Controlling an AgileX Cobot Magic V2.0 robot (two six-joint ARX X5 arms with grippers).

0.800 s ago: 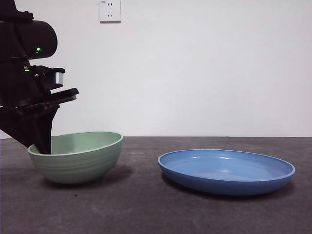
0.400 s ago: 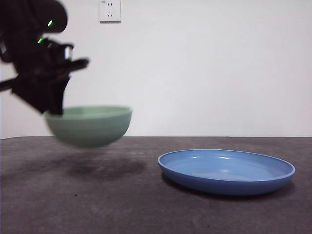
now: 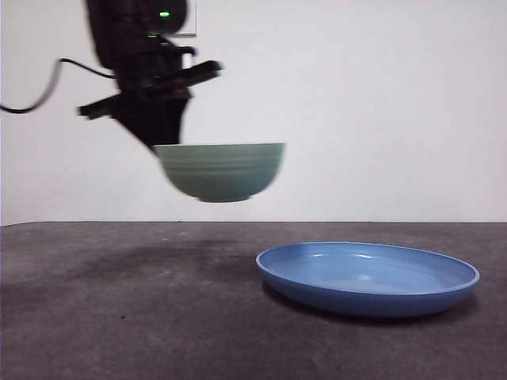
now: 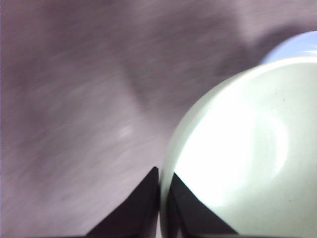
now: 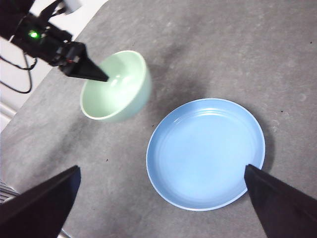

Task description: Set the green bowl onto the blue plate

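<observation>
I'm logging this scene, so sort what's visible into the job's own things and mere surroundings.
Part of the job:
- pale mint-green ridged ceramic bowl, held in the air by its rim
- wide glossy blue round plate, bare, on the table
- left gripper, shut on the bowl's rim

Just there:
- dark grey table
- white wall socket
- right gripper, open, waiting above

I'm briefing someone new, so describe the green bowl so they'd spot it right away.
Start from the dark table and its wide blue plate. Up in the air beside the plate hangs the green bowl, gripped at its rim by the left gripper. It is pale mint, ridged and deeper.
</observation>
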